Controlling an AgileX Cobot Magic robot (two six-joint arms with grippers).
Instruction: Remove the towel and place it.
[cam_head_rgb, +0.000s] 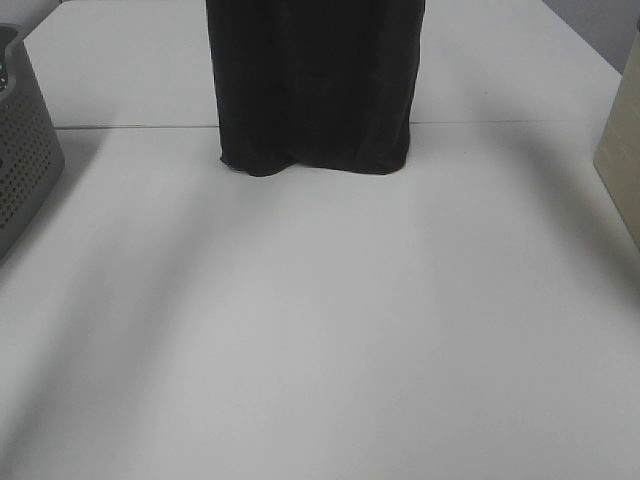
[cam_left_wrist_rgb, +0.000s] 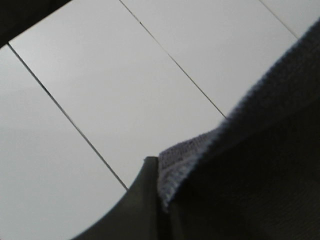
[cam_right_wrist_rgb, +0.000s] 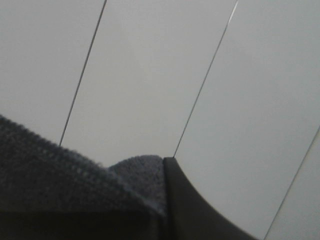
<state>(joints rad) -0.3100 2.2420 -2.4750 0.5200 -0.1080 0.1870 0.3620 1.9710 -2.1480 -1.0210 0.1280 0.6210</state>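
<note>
The dark charcoal towel hangs straight down from above the top edge of the exterior high view. Its lower edge hangs free above the white table at the far middle. Neither gripper shows in that view. In the left wrist view, my left gripper is shut on a hemmed corner of the towel, with one dark finger showing. In the right wrist view, my right gripper is shut on another corner of the towel, beside a dark finger. Both hold it high above the table.
A grey perforated basket stands at the left edge of the table. A beige box-like object stands at the right edge. A seam crosses the table just behind the towel's lower edge.
</note>
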